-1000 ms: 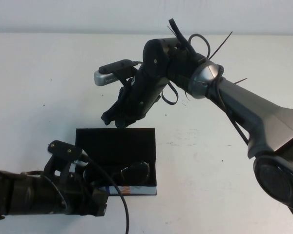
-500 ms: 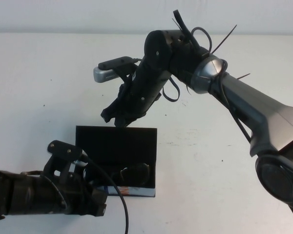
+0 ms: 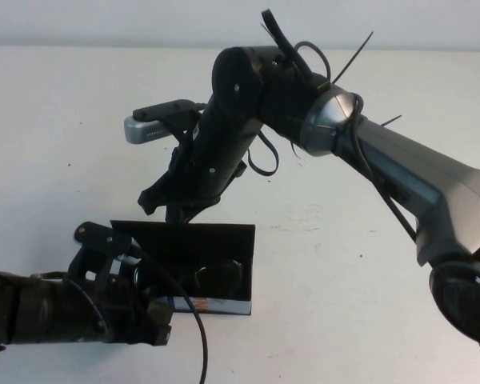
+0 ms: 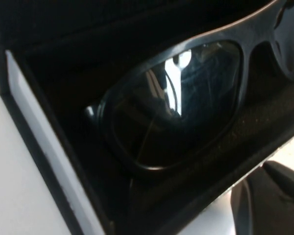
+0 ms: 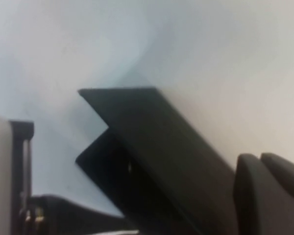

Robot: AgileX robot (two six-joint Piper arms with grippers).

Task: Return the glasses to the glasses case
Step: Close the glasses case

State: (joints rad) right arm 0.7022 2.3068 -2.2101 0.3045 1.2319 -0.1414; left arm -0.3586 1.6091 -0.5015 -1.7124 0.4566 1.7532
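Note:
The black glasses case (image 3: 224, 305) stands open near the table's front, its lid (image 3: 184, 236) tilted up. The dark-rimmed glasses (image 3: 216, 276) lie inside it, and they fill the left wrist view (image 4: 176, 107) above the case's white side strip (image 4: 44, 147). My right gripper (image 3: 162, 206) is shut and sits against the lid's far edge. The right wrist view shows its fingers (image 5: 262, 191) together beside the raised lid (image 5: 157, 137). My left gripper (image 3: 156, 324) is shut and empty at the case's front left corner, and it also shows in the left wrist view (image 4: 269, 200).
The white table (image 3: 368, 264) spreads to the right of the case and behind it. My right arm (image 3: 400, 176) reaches in from the right, high over the table. A loose cable (image 3: 188, 320) hangs over the case's front.
My right gripper has moved left and nearer, and the lid has tilted forward from standing open. The left arm has barely moved.

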